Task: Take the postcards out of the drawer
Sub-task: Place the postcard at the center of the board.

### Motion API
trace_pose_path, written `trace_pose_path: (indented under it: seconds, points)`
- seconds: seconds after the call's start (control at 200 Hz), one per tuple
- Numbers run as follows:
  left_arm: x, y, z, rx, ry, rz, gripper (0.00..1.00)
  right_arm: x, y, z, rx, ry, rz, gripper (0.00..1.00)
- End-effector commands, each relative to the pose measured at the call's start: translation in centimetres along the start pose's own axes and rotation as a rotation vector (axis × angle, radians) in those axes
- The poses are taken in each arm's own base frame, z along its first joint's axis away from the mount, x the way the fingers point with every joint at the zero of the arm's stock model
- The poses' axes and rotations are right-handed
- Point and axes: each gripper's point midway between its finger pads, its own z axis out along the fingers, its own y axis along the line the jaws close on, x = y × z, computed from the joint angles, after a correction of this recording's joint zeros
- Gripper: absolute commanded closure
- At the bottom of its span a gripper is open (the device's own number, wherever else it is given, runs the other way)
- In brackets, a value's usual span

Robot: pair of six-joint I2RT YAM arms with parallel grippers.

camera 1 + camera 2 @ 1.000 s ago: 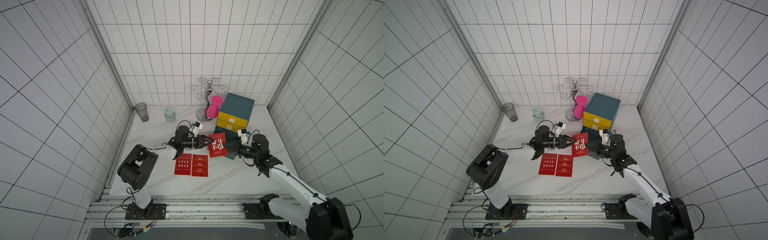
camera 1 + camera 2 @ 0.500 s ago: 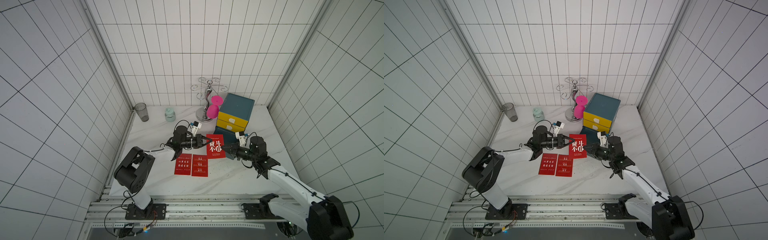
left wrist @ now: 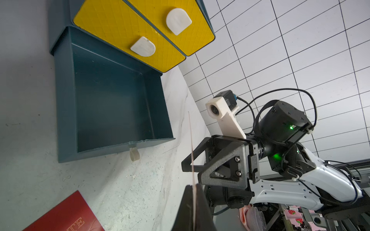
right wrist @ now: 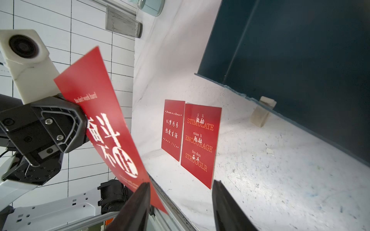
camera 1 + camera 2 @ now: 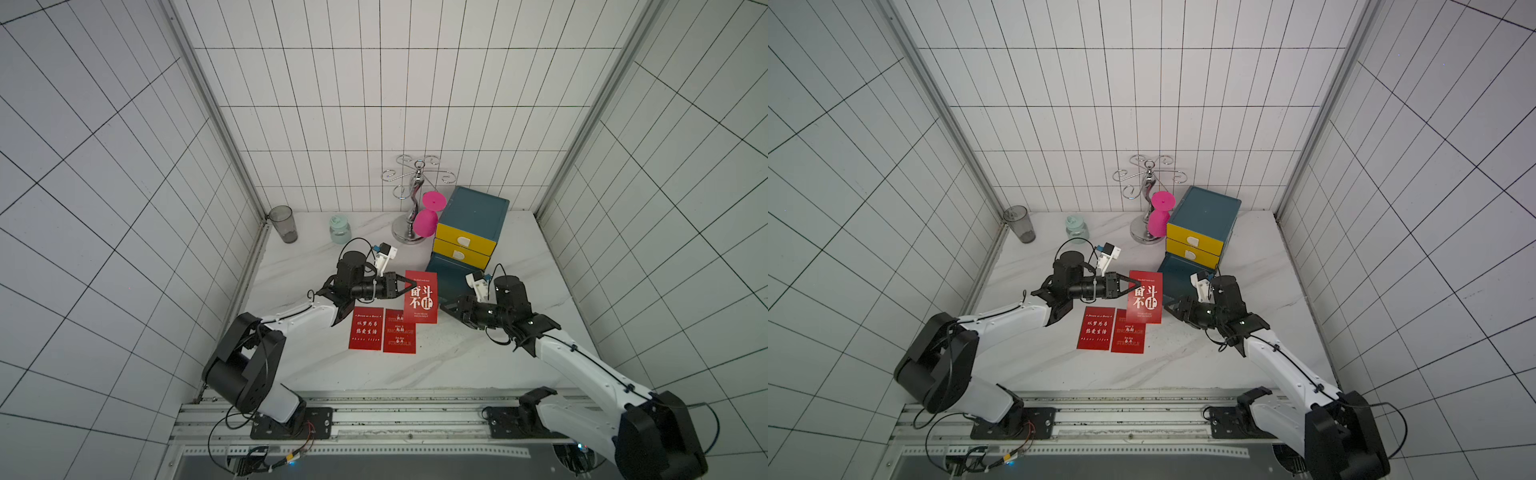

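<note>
Centre-left in a top view, two postcards (image 5: pixel 365 328) lie flat on the table (image 5: pixel 457 361), side by side and already out. Just right of them the left gripper (image 5: pixel 410 286), on a low, outstretched arm, pinches the third postcard (image 5: pixel 420 301) by its edge, lifted clear. The drawer (image 3: pixel 112 104) looks empty. Further right, the right gripper (image 5: pixel 445 307) hovers beside that card, jaws spread. Only the pass back to the right gripper and the set-down remain, I'd say.
</note>
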Motion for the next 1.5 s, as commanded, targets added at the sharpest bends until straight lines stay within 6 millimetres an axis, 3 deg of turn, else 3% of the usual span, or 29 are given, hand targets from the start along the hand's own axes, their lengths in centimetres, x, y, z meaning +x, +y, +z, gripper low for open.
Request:
trace_pose_path:
  seconds: [0.0,0.22,0.375,0.49,0.855,0.94,1.169,1.234,1.324,1.394,1.494]
  points:
    - [1.4,-0.8,-0.6,0.037,0.05,0.044,1.0,-0.6,3.3,-0.3,-0.089,0.046,-0.109,0.44]
    - [2.6,-1.0,-1.2,0.046,0.074,0.046,1.0,-1.1,6.0,-0.5,-0.2,0.064,-0.173,0.43]
    - [1.9,-1.5,-1.9,0.074,0.033,0.029,1.0,-1.2,6.8,-0.1,-0.285,0.052,-0.144,0.45]
    - [1.1,-2.0,-2.7,0.135,-0.012,0.005,1.0,-1.3,7.1,0.2,-0.308,0.041,-0.136,0.47]
    - [1.0,-2.5,-2.8,0.183,-0.026,-0.015,1.0,-0.4,7.5,1.7,-0.316,0.078,-0.134,0.55]
    - [1.2,-2.2,-2.9,0.172,-0.028,-0.025,1.0,-0.3,7.9,1.9,-0.325,0.081,-0.137,0.63]
    - [0.7,-1.6,-3.4,0.146,-0.058,-0.038,1.0,-0.2,7.7,2.3,-0.311,0.081,-0.125,0.96]
    - [0.4,-0.9,-3.7,0.119,-0.075,-0.058,0.87,-0.3,7.5,2.4,-0.298,0.073,-0.119,1.0]
    - [-0.5,0.5,-4.7,0.054,-0.122,-0.101,0.61,-0.3,7.1,2.7,-0.265,0.07,-0.104,1.0]
    - [-1.5,3.0,-6.5,-0.064,-0.194,-0.157,0.54,-0.2,6.7,3.2,-0.23,0.074,-0.095,1.0]
    - [-3.1,5.4,-10.5,-0.246,-0.324,-0.176,0.49,0.0,6.8,4.3,-0.187,0.076,-0.083,1.0]
